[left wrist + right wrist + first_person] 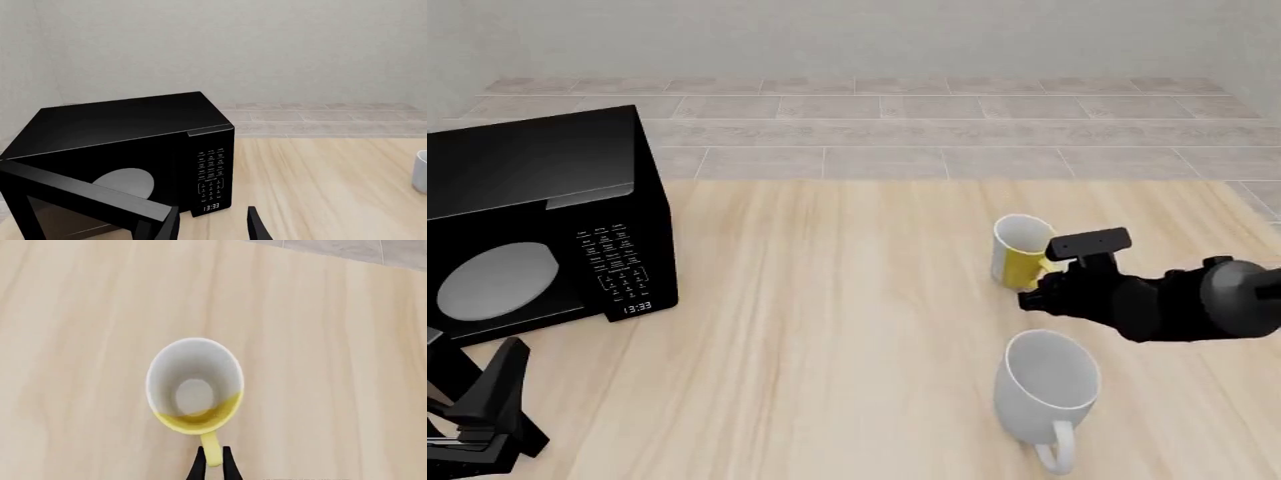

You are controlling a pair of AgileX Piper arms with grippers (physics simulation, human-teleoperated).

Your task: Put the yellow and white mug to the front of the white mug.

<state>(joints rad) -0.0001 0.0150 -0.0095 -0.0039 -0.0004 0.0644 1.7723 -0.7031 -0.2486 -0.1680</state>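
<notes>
2 fingers [197,467] pinch yellow and white mug [195,385] handle.

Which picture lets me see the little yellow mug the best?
The right wrist view: it looks straight down into the yellow mug, showing its white inside and the yellow handle between the right gripper jaws. The front view shows the mug smaller, partly behind the gripper. The left wrist view shows only a part of it.
</notes>
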